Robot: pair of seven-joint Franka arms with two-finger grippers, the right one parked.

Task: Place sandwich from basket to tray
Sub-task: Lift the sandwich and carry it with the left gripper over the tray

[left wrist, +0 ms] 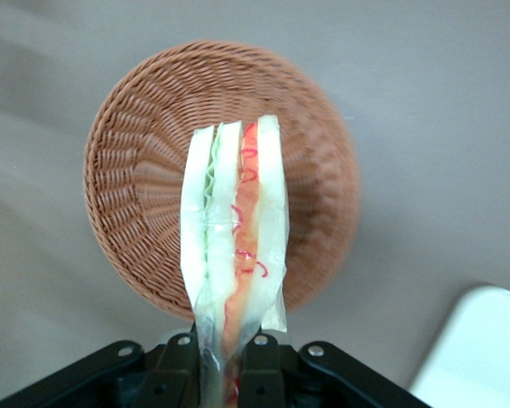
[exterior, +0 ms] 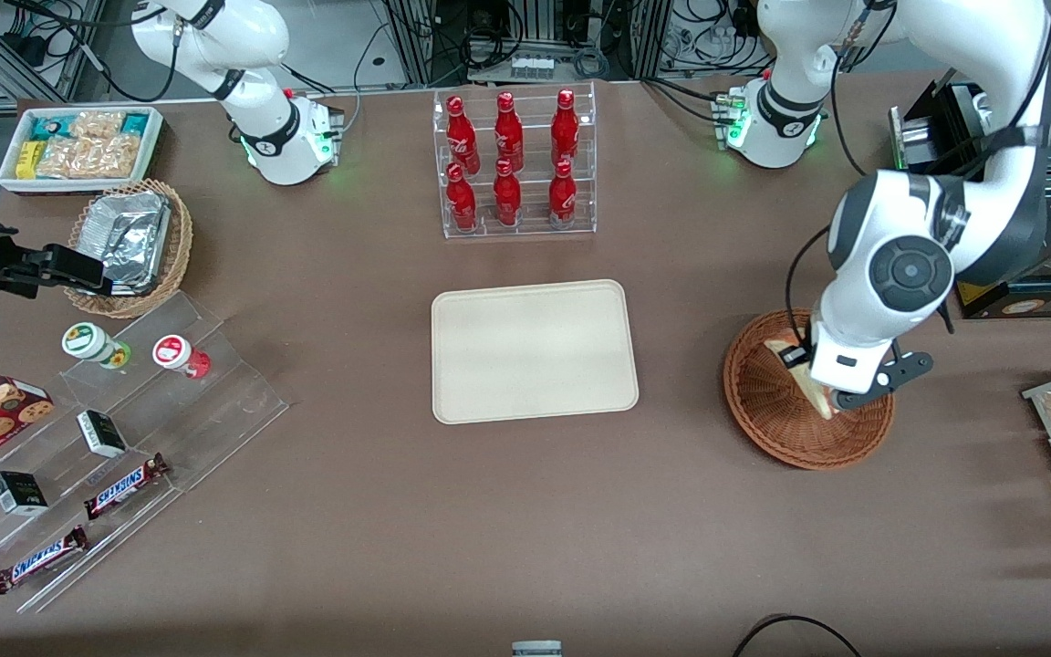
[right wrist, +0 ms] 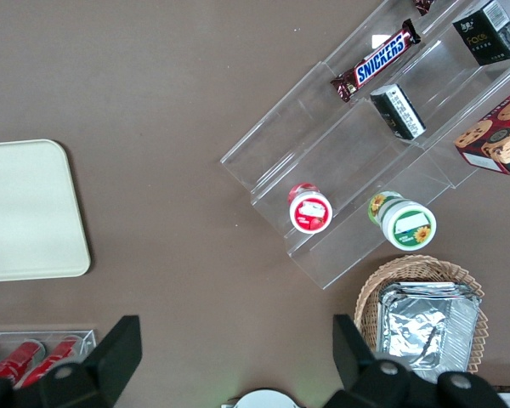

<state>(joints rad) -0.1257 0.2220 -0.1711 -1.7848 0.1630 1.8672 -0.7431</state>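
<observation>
My left gripper (left wrist: 221, 365) is shut on the sandwich (left wrist: 235, 238), a wrapped wedge of white bread with green and red-orange filling. It holds the sandwich above the round reddish-brown wicker basket (left wrist: 144, 170), lifted off its floor. In the front view the gripper (exterior: 822, 388) and the sandwich (exterior: 808, 383) hang over the basket (exterior: 776, 424) at the working arm's end of the table. The cream tray (exterior: 533, 350) lies flat at the table's middle with nothing on it, and a corner of the tray (left wrist: 476, 357) shows in the left wrist view.
A clear rack of red bottles (exterior: 512, 164) stands farther from the front camera than the tray. A clear stepped shelf (exterior: 124, 438) with chocolate bars and jars, a tan basket with a foil container (exterior: 129, 242) and a white bin of snacks (exterior: 78, 146) lie toward the parked arm's end.
</observation>
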